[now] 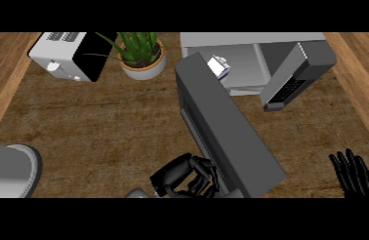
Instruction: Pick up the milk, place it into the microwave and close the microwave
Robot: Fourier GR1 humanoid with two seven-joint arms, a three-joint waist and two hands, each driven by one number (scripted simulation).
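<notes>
Dark grey microwave door (227,131), swung wide open, free end nearest the viewer. Brown woven-look counter top (93,122). Light grey box microwave (249,41), cavity exposed, keypad panel at its right. White-and-black toaster (69,56), far left. Green spiky plant in white pot (143,58). Grey round plate (14,170), left edge. Black left hand (184,178), fingers curled, empty, against the door's free end. Black right hand (352,171), resting, fingers straight. White-and-blue milk carton (218,68), inside the cavity's left, apparently upright, long axis vertical, top facing upward.

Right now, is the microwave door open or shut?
Open: the microwave door stands swung out at right, showing the milk inside.
</notes>
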